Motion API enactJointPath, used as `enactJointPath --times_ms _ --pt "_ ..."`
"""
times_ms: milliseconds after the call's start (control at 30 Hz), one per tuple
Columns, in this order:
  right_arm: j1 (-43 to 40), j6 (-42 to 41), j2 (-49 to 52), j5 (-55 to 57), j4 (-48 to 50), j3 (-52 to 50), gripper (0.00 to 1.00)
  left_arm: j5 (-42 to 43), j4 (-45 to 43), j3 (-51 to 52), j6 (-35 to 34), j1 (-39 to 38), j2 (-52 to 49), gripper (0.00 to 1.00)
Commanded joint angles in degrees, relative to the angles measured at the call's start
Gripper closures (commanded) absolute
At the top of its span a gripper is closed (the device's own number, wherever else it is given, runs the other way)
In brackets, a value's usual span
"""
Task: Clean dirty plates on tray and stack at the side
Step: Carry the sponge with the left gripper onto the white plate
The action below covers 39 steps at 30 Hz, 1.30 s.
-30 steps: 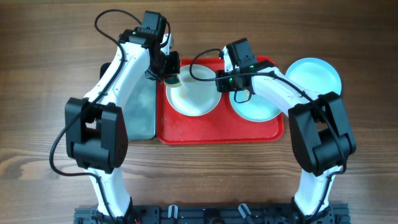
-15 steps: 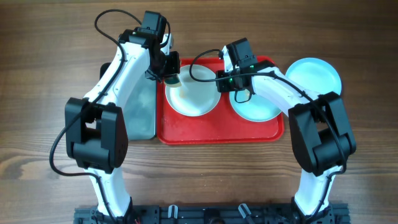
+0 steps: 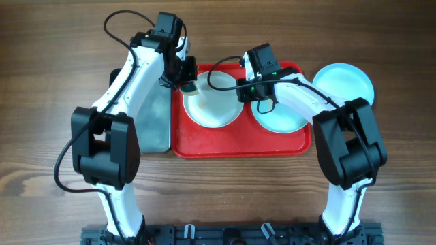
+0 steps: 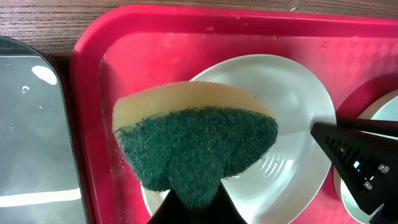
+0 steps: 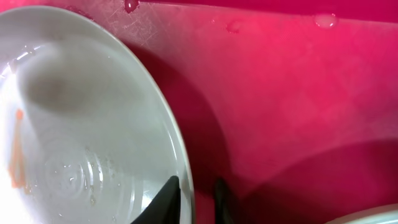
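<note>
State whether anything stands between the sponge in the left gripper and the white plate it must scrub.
Nothing visible does. The sponge in the left gripper hangs over the white plate; the right gripper straddles its rim, to one side.

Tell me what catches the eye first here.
The bright red tray lies mid-table. Over its white plate, the left gripper pinches a yellow-and-green sponge, while the right gripper straddles that plate's rim. A pale aqua plate sits on the table right of the tray.
</note>
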State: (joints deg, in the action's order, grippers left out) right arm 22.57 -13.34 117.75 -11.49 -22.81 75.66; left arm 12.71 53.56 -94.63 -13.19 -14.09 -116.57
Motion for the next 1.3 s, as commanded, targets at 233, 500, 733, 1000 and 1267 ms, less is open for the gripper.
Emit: enactJointPath --times_ms 233,500,733,1000,1267 --pt "-0.13 2.84 -2.23 1.16 1.44 1.03 0.87 -0.59 -0.17 -0.09 -0.7 0.04 -0.57 0.95" --pt "-0.13 2.84 -3.02 1.16 1.36 1.14 0.82 -0.59 -0.17 -0.09 -0.7 0.04 -0.57 0.95" --pt "-0.13 2.84 -3.02 1.18 -0.85 0.57 0.85 -0.59 -0.17 -0.07 -0.7 0.04 -0.57 0.94" --pt "-0.13 2.82 -2.95 1.16 -1.95 0.35 0.96 -0.61 -0.2 -0.09 -0.7 0.04 -0.57 0.94" --pt "-0.13 2.69 -2.91 1.16 -1.92 0.35 0.96 -1.88 -2.56 2.99 -0.74 0.04 -0.57 0.96"
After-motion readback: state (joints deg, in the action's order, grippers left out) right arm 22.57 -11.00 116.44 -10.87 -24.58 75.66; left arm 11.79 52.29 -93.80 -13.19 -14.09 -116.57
